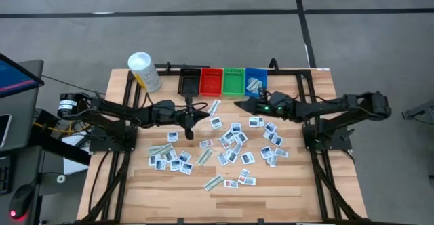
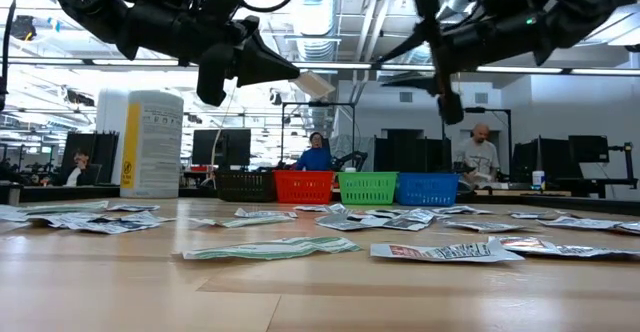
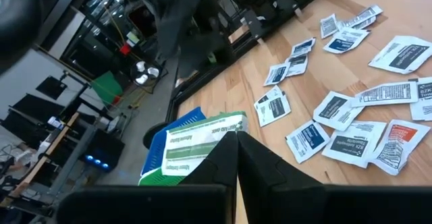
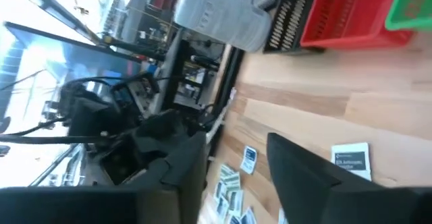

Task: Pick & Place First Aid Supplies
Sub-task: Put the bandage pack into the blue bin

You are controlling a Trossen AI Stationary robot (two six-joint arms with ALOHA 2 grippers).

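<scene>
High view. The flat white paper packets with blue and dark print lie scattered over the centre and right of the pale wooden slatted bench. A few longer pale-green strips lie among them. Along the upper edge stand four small plastic bins in a row: black bin, red bin, green bin and blue bin. A packet already lies in the blue bin. The white-capped yellow bottle stands at upper left. The left gripper hangs left of centre. The right gripper sits just below the blue bin.

Low view. The left gripper, at upper left, is raised clear of the bench with its jaws clamped on one pale green-printed strip. The high view does not show this lift. The right gripper shows its jaws apart, holding nothing.

Left wrist view. The clamped strip bends under its own weight: light, limp, slippery. Judged best taken by one edge or corner, pinched flat.

Right wrist view. The dark fingers stand apart and empty above bare wood.
</scene>
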